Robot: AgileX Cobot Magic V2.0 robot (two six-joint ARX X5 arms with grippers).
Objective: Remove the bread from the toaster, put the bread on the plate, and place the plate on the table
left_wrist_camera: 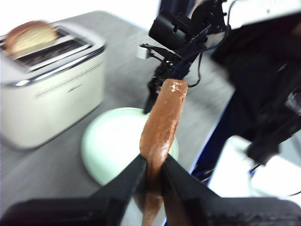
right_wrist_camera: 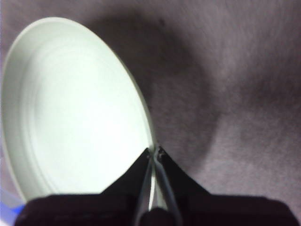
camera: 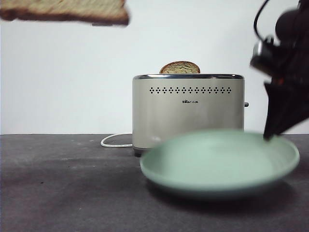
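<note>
Mint-green, the plate (camera: pixel 219 164) hangs tilted above the table (camera: pixel 58 183), its rim pinched by our right gripper (right_wrist_camera: pixel 154 153), while our left gripper (left_wrist_camera: pixel 151 162), clamped on the bread (left_wrist_camera: pixel 162 122), carries it high, edge-on over the plate, toaster (camera: pixel 188 111) behind.

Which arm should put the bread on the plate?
Left. Its claw already grips the bread in the air near the plate. The right claw is busy pinching the plate's rim.

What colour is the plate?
Pale mint green, plain with no pattern; the plate shows best in the front view, pinched at its rim by the right gripper.
</note>
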